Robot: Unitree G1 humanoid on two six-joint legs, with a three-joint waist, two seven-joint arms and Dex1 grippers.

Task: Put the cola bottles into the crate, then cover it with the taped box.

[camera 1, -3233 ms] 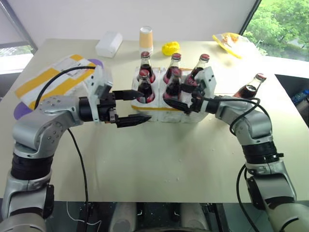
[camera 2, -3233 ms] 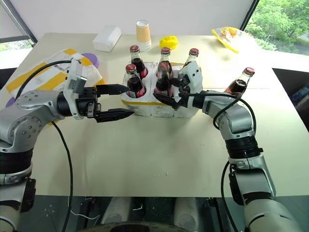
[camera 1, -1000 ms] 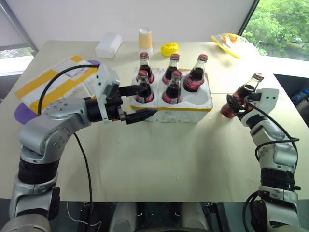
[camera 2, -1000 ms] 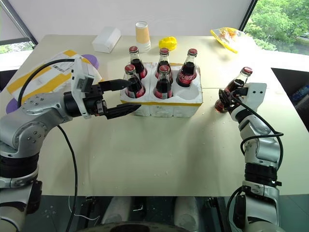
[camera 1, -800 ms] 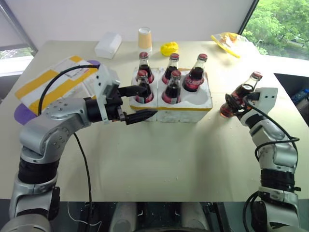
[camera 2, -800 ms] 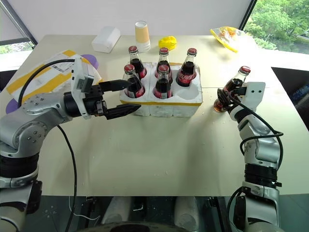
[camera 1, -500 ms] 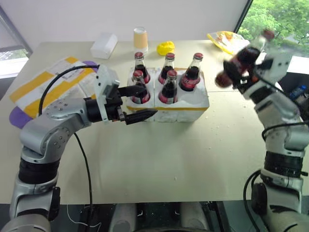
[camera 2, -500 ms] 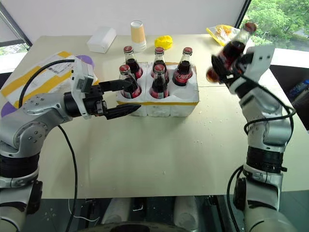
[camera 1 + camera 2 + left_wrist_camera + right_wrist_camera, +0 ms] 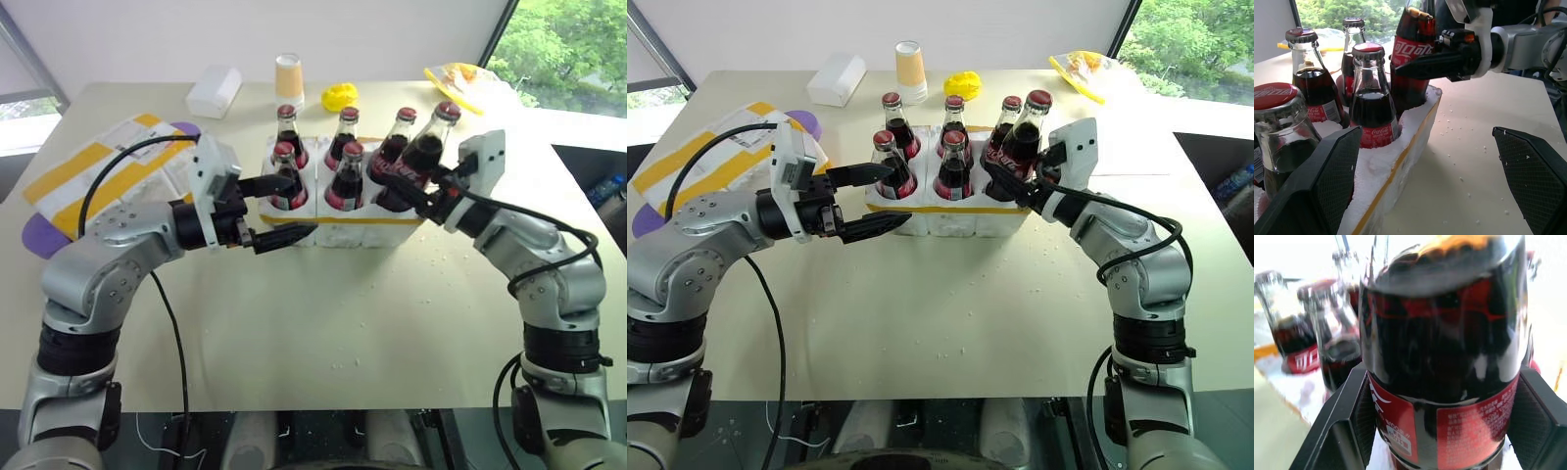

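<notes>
On the beige table [image 9: 323, 323], toward its far left side, the taped box [image 9: 108, 171] is seen lying flat, with its yellow stripes up. Near the middle of the table the crate [image 9: 343, 220] is placed, and five cola bottles [image 9: 348, 176] are standing upright in its wells, three in the far row and two in the near row. At the right near corner of the crate, a sixth bottle [image 9: 421, 162] is gripped around its body by the right gripper [image 9: 416, 186], and it is tilted a little; its base is seen at the well there, but whether it is seated cannot be told. The left gripper [image 9: 277, 208] is held just beside the left end of the crate, with its fingers [image 9: 284, 235] spread wide and nothing between them. Behind the crate, a paper cup [image 9: 288, 78], a small white box [image 9: 215, 90] and a yellow object [image 9: 340, 96] are found at the far edge.
</notes>
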